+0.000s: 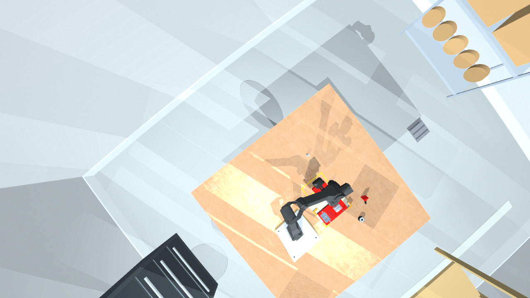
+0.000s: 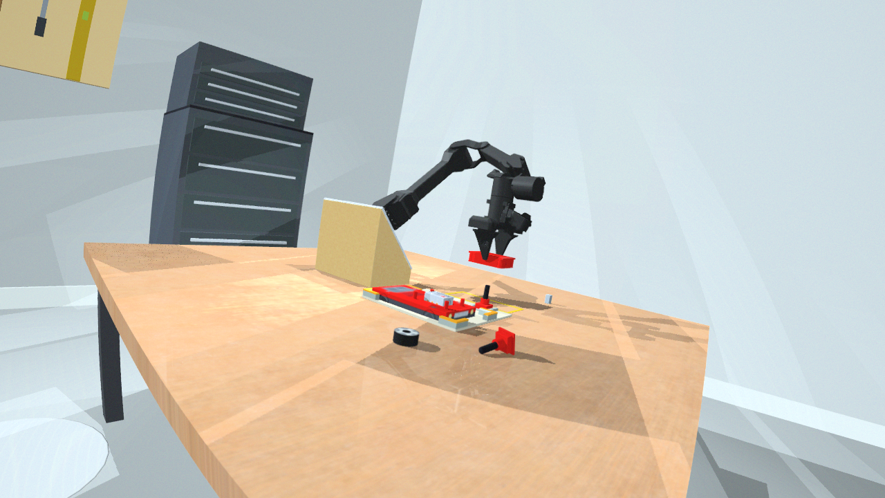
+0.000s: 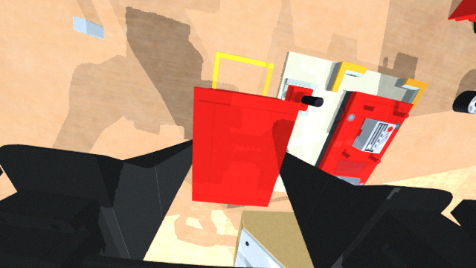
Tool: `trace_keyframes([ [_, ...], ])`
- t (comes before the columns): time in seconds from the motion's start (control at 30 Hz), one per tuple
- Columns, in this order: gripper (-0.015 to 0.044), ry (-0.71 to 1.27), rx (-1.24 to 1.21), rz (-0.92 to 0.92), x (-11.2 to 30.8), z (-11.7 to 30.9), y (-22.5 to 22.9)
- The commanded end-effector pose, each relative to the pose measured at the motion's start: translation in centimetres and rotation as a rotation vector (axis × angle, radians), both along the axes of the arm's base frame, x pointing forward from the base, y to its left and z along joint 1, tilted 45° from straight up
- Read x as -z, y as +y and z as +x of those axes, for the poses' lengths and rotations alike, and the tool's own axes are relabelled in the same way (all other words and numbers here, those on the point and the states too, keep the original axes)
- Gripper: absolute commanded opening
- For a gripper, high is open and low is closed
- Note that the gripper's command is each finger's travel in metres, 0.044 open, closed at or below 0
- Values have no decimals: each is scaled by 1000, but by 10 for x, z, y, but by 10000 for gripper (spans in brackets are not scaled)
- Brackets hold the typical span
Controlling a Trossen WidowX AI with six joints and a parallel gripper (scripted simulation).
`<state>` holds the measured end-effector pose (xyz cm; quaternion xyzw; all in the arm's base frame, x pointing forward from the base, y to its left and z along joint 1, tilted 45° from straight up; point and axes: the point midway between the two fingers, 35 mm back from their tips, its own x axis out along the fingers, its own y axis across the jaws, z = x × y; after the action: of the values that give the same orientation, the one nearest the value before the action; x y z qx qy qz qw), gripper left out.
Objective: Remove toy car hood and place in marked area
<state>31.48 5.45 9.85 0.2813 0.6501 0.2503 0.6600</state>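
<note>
My gripper [image 2: 493, 254] [image 3: 238, 150] is shut on the red hood [image 1: 316, 190] [image 2: 504, 262] [image 3: 242, 160], one finger on each side of it. The hood hangs level, above the table and apart from it. In the wrist view it covers most of the yellow outline of the marked area [image 1: 311, 181] [image 3: 243, 59], whose far end shows past it. The toy car [image 1: 334, 215] [image 2: 402, 296] [image 3: 335, 149] sits on its pale plate [image 3: 303, 65] to the right in the wrist view, with its grey engine bare.
A red part with an upright black peg [image 2: 484, 304] [image 3: 295, 94] stands on the plate beside the marked area. A wheel [image 1: 361, 219] [image 2: 406, 337] [image 3: 462, 102], a lying red part [image 1: 364, 198] [image 2: 506, 340] and a small pale block [image 1: 307, 154] [image 2: 548, 298] [image 3: 87, 27] are on the table.
</note>
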Motion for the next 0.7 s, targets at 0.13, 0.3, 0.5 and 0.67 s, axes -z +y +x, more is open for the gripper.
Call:
trace_keyframes([
  [0.13,0,6,3,4,1,-2,4],
  [0.3,0,6,3,3,3,-1,6],
  [0.5,0,6,3,3,6,-1,8],
  [0.67,0,6,3,3,8,-1,10],
])
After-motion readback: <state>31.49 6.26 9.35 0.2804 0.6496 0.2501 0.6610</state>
